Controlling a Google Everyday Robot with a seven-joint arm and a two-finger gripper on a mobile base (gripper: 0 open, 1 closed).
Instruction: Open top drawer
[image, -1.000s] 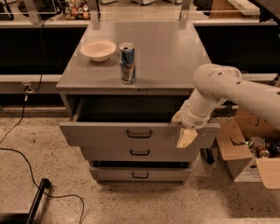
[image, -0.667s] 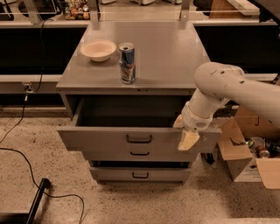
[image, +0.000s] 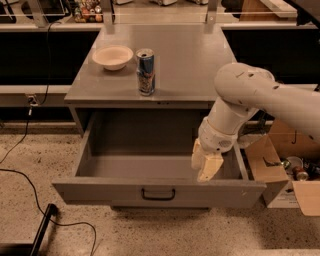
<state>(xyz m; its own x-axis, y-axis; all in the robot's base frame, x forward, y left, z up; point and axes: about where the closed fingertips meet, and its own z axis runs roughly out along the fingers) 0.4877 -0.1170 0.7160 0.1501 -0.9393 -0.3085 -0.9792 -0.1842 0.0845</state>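
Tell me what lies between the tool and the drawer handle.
Camera view: the tool hangs over the open top drawer, right side. Only the drawer's bare floor and front separate it from the handle.

Robotics lab: hand (image: 204, 169) over top drawer (image: 100, 193), workbench (image: 165, 16), cardboard boxes (image: 261, 162).

the arm (image: 260, 95) is a smooth off-white shell of thick rounded segments, with a bulbous joint housing that carries a few small dark specks. its gripper (image: 205, 166) is cream-tan and blocky, just forward of the tabletop's (image: 185, 55) front edge, near the front right corner.
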